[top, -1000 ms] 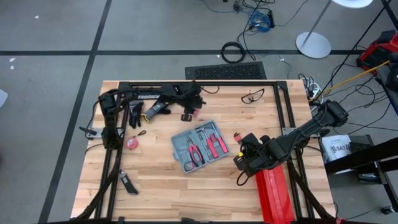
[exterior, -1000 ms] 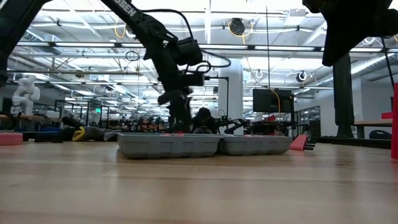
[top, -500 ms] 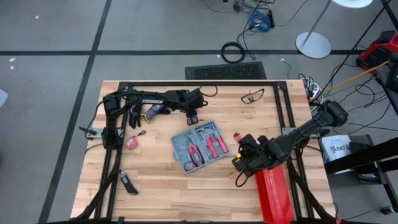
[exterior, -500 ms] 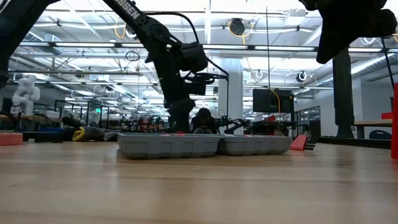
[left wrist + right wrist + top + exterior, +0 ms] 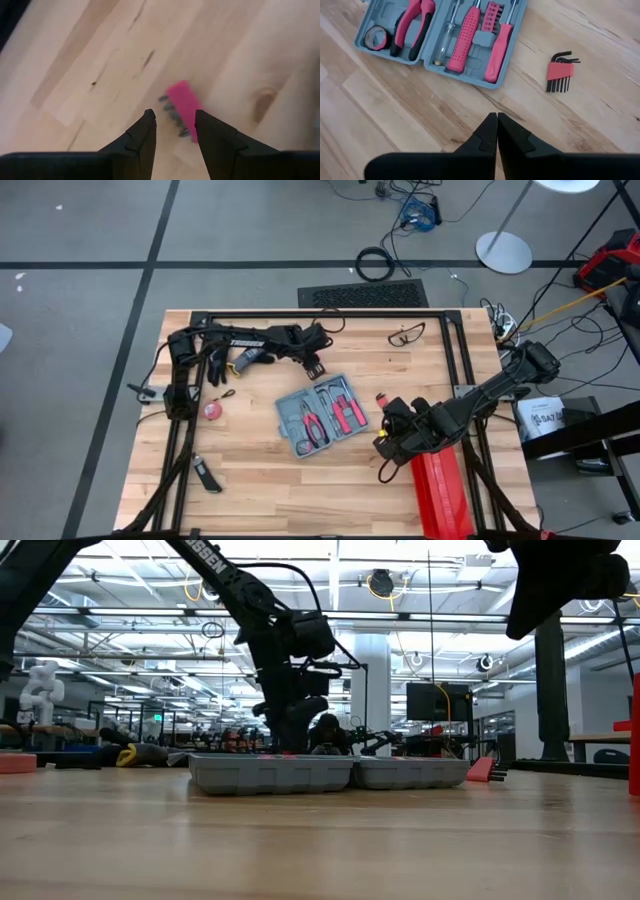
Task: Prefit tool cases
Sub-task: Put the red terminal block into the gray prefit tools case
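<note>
The blue-grey tool case [image 5: 322, 415] lies open mid-table with pink-handled pliers and screwdrivers in its slots [image 5: 445, 30]. Just beyond its far edge, my left gripper [image 5: 312, 367] points steeply down, open. In the left wrist view its fingertips [image 5: 174, 116] stand over a small pink bit holder [image 5: 181, 105] that lies flat on the wood; I see no touch. My right gripper [image 5: 385, 442] hangs shut above the table, right of the case [image 5: 496, 117]. A red hex-key set [image 5: 559, 72] lies between it and the case.
A long red ribbed box [image 5: 440, 490] lies at the near right under the right arm. Black-and-yellow gloves [image 5: 225, 363], a pink tape measure [image 5: 211, 410] and a utility knife [image 5: 207, 473] lie at the left. Safety glasses [image 5: 405, 333] lie at the far edge.
My left gripper has rolled about its own pointing line and sunk a little toward the pink bit holder, staying open. The case and the other tools lie as before.
</note>
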Robot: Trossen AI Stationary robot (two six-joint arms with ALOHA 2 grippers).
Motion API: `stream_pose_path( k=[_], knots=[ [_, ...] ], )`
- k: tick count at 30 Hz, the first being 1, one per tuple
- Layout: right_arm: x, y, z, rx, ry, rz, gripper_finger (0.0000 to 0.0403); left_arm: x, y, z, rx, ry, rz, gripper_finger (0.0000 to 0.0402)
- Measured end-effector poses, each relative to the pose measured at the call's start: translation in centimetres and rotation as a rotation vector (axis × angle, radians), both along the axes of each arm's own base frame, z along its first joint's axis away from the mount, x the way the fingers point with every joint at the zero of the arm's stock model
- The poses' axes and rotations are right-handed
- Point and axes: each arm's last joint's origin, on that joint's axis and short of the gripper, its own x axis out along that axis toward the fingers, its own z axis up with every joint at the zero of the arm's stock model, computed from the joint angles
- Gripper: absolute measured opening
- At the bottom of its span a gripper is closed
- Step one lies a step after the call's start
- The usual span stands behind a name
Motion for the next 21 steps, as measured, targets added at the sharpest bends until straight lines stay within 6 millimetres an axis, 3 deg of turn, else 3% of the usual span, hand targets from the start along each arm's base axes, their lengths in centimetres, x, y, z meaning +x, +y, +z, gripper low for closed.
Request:
stream_pose_path(
  k=[12, 21],
  knots=[
    [-0.3, 0.8, 0.0, 0.008, -0.012, 0.032, 0.0006, 0.3, -1.3, -0.1, -0.004, 0.012, 0.021, 0.0141],
    [-0.2, 1.2, 0.1, 0.026, -0.041, 0.037, 0.0006, 0.9, -1.2, -2.0, -0.02, 0.029, 0.034, 0.0141]
  ],
)
